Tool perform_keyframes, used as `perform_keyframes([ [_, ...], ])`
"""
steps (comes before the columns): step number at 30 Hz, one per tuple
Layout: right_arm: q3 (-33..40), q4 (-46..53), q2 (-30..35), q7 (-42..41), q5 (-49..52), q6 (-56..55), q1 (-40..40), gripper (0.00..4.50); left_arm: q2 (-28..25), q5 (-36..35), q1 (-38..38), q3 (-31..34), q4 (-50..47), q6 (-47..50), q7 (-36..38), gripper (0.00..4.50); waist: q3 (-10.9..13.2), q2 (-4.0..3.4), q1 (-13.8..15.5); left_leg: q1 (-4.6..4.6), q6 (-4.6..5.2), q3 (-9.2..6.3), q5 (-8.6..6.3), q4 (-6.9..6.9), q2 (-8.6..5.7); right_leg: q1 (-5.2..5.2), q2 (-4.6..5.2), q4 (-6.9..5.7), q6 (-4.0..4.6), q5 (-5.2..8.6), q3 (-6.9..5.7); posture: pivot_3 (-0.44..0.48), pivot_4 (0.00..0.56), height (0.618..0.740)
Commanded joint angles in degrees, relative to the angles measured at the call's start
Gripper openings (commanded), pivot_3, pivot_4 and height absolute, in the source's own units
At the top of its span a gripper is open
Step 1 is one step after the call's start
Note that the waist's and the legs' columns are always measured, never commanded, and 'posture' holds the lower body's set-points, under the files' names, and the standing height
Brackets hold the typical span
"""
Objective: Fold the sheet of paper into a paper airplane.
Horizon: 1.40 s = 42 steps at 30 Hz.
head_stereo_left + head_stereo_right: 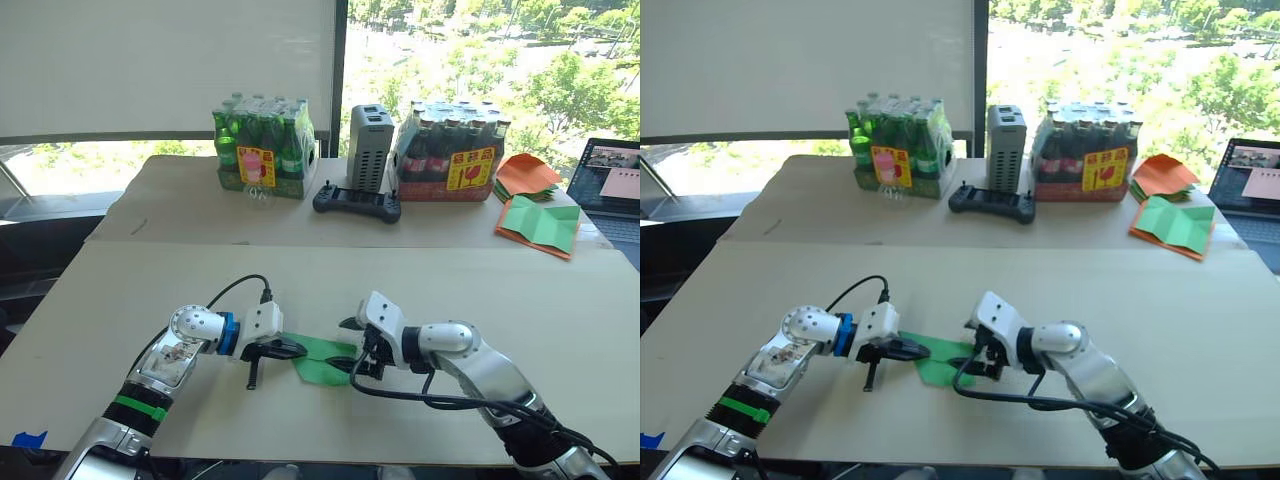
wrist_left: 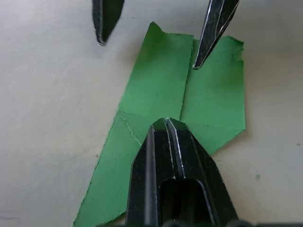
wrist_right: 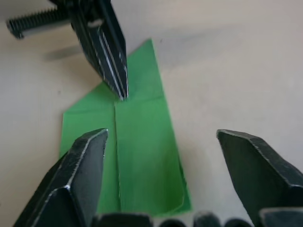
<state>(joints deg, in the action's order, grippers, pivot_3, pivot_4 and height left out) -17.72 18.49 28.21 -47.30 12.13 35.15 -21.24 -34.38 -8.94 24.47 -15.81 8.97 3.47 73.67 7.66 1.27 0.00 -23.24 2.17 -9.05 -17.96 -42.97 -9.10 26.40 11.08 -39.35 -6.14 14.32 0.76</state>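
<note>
1. Left gripper (image 1: pixel 283 349) has its two black fingers pressed together, tips resting on the sheet of paper (image 1: pixel 322 360) near its pointed end, along the centre crease.
2. Right gripper (image 1: pixel 361 362) is spread wide over the sheet's blunt end, one finger (image 3: pixel 80 175) above the paper and the other beyond its long edge; neither pinches it.
3. Lying flat, the green sheet is a folded pointed wedge on the near table (image 1: pixel 520 310), between the two grippers.
4. Beyond the sheet, on the far table (image 1: pixel 180 205), stand a pack of green bottles (image 1: pixel 262 148), a grey box (image 1: pixel 369 147), a black controller (image 1: pixel 357 203) and a pack of dark bottles (image 1: pixel 448 150).
5. Right of the dark bottles lie orange papers (image 1: pixel 525 175) and a green creased sheet (image 1: pixel 541 223), just beside a laptop (image 1: pixel 610 180).
</note>
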Motion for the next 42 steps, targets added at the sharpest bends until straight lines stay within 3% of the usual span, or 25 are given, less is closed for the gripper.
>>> perform_keyframes([
  [1,2.64,3.99,-1.66,0.82,1.78,-3.85,-0.81,4.01,-0.49,1.76,-0.51,-0.96,0.6,-1.45,0.02,0.0,0.0,0.0,0.0,0.0,0.0,0.0,0.0,0.0,0.0,0.0,0.0,0.0,0.0,0.0,0.0,0.0,0.15,0.675],
  [4,1.3,4.12,-2.26,1.03,0.21,-6.5,-0.65,4.01,-0.33,1.68,-0.63,-0.92,0.35,-1.34,-0.13,0.0,0.0,0.0,-0.01,0.02,0.0,-0.01,0.0,0.0,0.0,-0.01,0.0,0.0,0.0,0.0,-0.01,0.0,0.15,0.675],
  [5,0.75,4.01,-2.25,1.06,-0.27,-6.99,-0.6,3.78,-0.32,1.64,-0.63,-0.93,0.22,-1.26,-0.13,0.0,0.0,0.0,-0.01,0.02,0.0,0.0,0.0,0.0,-0.01,-0.01,0.0,-0.01,0.0,0.0,-0.01,0.0,0.15,0.675],
  [16,-6.29,-1.52,0.27,-0.24,-7.09,-9.9,-0.13,0.02,-0.35,1.97,-0.72,-1.09,-0.48,-1.1,-0.77,0.0,0.0,0.0,-0.03,0.02,0.0,0.0,0.0,0.0,-0.01,0.0,0.0,-0.02,0.0,0.0,-0.01,0.0,0.15,0.675],
  [42,-8.37,-3.75,0.86,-3.07,-10.07,-9.85,1.27,0.02,-0.57,2.52,-1.78,-1.53,-1.17,-1.19,-1.95,0.0,0.0,0.0,0.0,0.04,0.0,0.0,0.0,0.0,-0.02,-0.01,0.0,-0.03,0.0,0.0,-0.01,0.0,0.15,0.675],
])
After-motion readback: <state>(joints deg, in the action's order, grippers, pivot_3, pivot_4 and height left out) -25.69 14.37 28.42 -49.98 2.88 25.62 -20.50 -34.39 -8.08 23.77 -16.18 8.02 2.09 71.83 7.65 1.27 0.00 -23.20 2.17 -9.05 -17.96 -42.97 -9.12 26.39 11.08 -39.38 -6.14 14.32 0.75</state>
